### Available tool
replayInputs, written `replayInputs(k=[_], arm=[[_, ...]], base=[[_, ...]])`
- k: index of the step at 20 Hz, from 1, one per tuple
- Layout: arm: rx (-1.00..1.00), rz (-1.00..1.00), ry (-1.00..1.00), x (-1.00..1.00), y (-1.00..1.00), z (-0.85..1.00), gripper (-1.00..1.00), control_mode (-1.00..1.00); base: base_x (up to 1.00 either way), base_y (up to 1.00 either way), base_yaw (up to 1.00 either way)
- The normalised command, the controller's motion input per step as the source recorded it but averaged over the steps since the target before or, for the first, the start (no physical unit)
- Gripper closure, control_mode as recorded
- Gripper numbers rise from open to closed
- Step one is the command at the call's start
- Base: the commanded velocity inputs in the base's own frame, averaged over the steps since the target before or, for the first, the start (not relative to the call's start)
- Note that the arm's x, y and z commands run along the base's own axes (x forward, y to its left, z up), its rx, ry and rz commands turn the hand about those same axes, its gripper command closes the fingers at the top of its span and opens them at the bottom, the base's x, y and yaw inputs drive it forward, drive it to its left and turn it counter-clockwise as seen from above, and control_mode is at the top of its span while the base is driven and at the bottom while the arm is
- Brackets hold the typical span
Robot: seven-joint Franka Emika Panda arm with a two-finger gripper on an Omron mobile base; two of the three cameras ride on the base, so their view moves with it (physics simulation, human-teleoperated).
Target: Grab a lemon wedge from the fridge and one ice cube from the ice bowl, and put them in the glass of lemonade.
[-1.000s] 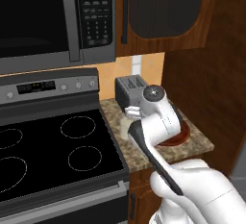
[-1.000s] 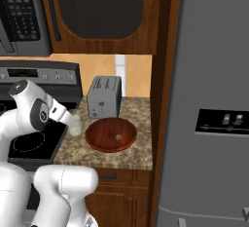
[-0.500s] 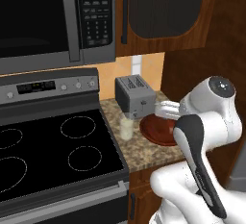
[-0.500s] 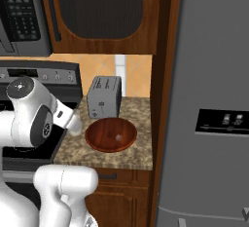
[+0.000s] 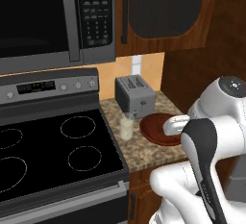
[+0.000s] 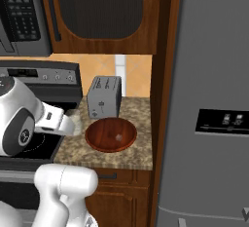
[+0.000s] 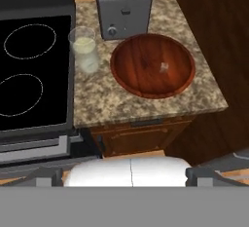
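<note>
The glass of lemonade (image 7: 85,49) stands on the speckled counter next to the stove, also seen at the counter's left edge (image 5: 126,128). To its right sits the reddish-brown ice bowl (image 7: 153,64) (image 5: 161,129) (image 6: 111,134) with one small pale ice cube (image 7: 164,66) inside. My gripper (image 7: 124,176) hangs open and empty, drawn back in front of the counter and well short of both. The grey fridge (image 6: 214,99) stands shut at the right. The lemon wedge is out of view.
A silver toaster (image 7: 122,7) (image 5: 136,95) stands behind the bowl and glass. The black stovetop (image 5: 57,151) lies to the left under a microwave (image 5: 48,16). A wooden side panel (image 6: 163,75) separates counter and fridge. My white arm (image 5: 211,136) rises before the counter.
The arm has swung away from over the counter toward the right and drawn back, uncovering the glass and bowl. The gripper has stayed open. Nothing on the counter moved.
</note>
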Motion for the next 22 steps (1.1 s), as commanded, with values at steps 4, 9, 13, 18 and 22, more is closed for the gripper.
replayInputs(k=[4,9,13,18,22], arm=[[0.00,0.00,0.00,-0.04,-0.04,0.00,-1.00,-1.00],[0.00,0.00,0.00,-0.10,0.01,-0.06,-1.00,1.00],[0.00,0.00,0.00,0.00,0.00,0.00,-1.00,1.00],[0.00,0.00,0.00,0.00,0.00,0.00,-1.00,1.00],[0.00,0.00,0.00,0.00,0.00,0.00,-1.00,1.00]], base=[[0.00,0.00,0.00],[-0.60,0.00,0.03],[-1.00,-0.22,0.06],[-0.58,-0.93,0.00],[-0.21,-1.00,0.00]])
